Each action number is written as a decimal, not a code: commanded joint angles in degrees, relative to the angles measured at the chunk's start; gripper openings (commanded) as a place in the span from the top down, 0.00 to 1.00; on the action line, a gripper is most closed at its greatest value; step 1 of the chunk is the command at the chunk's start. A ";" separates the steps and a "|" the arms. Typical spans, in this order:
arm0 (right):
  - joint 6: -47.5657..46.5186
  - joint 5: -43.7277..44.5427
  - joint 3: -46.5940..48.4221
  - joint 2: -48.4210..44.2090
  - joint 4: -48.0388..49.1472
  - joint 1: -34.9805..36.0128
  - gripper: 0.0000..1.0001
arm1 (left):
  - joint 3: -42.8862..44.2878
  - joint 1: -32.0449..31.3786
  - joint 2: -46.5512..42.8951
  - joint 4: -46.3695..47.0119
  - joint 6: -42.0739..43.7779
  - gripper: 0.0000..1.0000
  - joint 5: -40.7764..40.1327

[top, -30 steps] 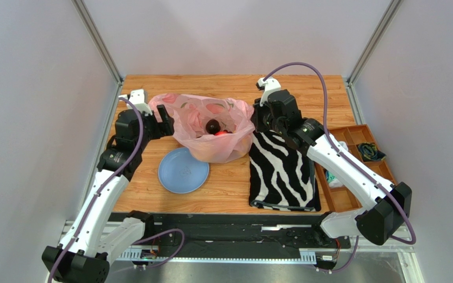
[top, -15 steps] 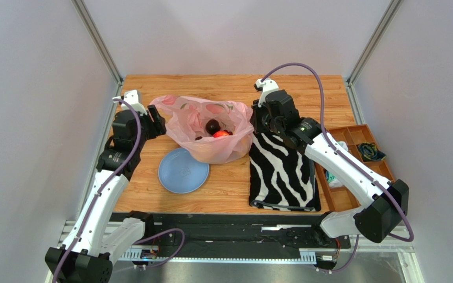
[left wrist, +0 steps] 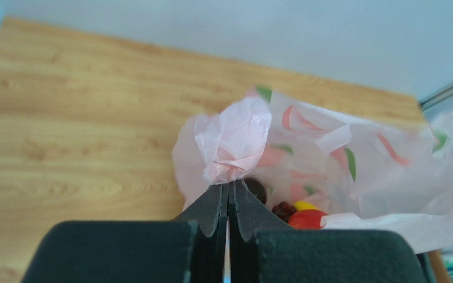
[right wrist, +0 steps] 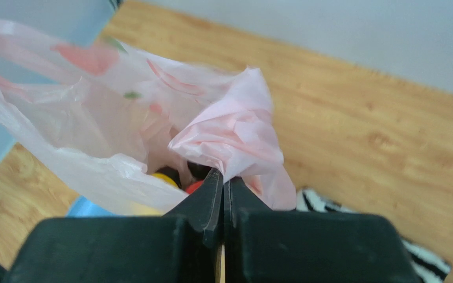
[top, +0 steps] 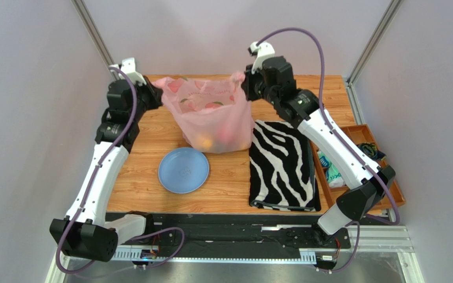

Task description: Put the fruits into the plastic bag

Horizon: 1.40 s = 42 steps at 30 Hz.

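Item: plastic bag [top: 211, 112], slung between left pincer [left wrist: 229, 190] and right pincer [right wrist: 223, 177], each clamped on its top edge; fruits [top: 218, 139] sit low inside, beneath both.

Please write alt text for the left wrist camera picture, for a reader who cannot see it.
The left gripper is shut on a bunched edge of the pink plastic bag. Inside the bag a red fruit, a yellow fruit and dark fruits show, and the wooden table lies behind.
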 commanded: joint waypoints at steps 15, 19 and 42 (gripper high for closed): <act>0.80 -4.92 10.92 15.27 5.88 -7.79 1.00 | 4.06 7.64 9.45 11.92 2.28 1.00 14.52; 1.07 -5.45 8.79 14.75 6.67 -7.79 1.00 | 4.15 7.64 8.93 11.31 3.08 1.00 14.70; 1.33 -7.65 -1.65 -0.09 9.30 -7.97 0.16 | -2.00 7.72 -6.53 2.97 6.49 0.02 11.01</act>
